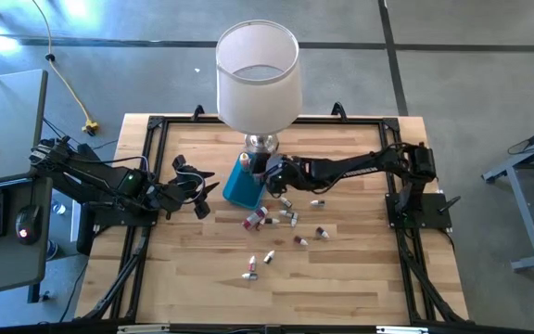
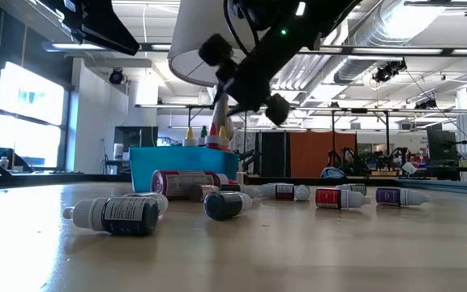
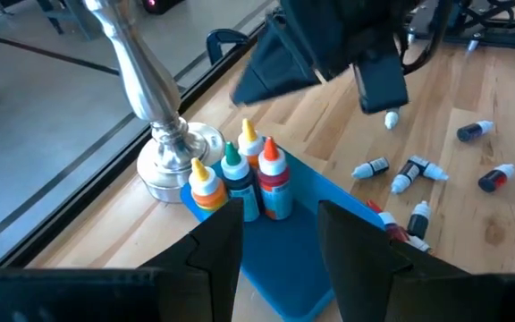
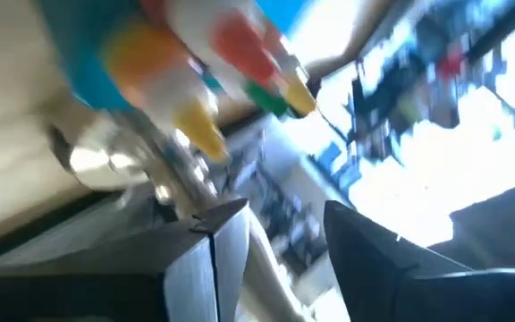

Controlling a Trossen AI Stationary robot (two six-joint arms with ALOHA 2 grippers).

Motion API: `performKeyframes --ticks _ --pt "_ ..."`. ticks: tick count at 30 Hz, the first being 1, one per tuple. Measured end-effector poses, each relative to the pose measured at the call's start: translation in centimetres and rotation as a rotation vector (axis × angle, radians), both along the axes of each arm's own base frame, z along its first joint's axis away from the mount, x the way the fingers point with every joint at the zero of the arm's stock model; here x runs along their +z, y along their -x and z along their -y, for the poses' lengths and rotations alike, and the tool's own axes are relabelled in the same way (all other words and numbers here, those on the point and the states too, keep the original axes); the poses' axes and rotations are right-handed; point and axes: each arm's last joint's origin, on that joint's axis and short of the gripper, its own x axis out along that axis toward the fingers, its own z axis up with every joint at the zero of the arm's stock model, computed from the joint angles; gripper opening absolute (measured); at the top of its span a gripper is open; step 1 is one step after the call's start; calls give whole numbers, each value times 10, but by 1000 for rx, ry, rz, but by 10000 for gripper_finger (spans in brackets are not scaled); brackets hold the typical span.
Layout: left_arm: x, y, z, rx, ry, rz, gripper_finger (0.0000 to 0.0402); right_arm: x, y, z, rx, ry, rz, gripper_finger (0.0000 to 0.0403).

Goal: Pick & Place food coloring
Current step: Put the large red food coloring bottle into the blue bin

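The table carries a lamp at its far side, with the blue tray just in front of the lamp's base. Four food coloring bottles stand upright in the tray, so the job looks partly done. Roughly a dozen more loose bottles lie scattered on the wood to the right of and nearer than the tray. The right end effector hovers beside the tray with fingers apart and nothing held. The left end effector, also open and empty, waits left of the tray.
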Motion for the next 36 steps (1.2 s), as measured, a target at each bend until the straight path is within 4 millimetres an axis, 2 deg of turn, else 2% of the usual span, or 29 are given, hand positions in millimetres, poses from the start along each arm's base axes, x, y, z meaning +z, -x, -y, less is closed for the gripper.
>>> performKeyframes --ticks 7,13,17,22,25,27,31,36 --pt "-1 -1 3 -57 104 6 140 5 1 -15 -174 47 104 140" --pt "-4 -2 10 -205 378 -6 140 12 10 -28 -334 -71 281 140" --pt "-12 -9 17 -219 567 -49 140 20 24 -40 -369 -330 384 140" --pt "-31 -25 25 -187 670 -146 140 30 38 -52 -427 -962 462 140" --pt "-45 -37 29 -168 660 -203 140 25 38 -55 -460 -1288 394 140" --pt "-53 -43 31 -154 649 -236 140 14 38 -58 -437 -1399 357 140" --pt "-60 -48 32 -129 621 -252 140 -19 46 -61 -315 -1494 333 142" --pt "-59 -49 32 -127 617 -240 140 -47 60 -58 -103 -1592 479 142"
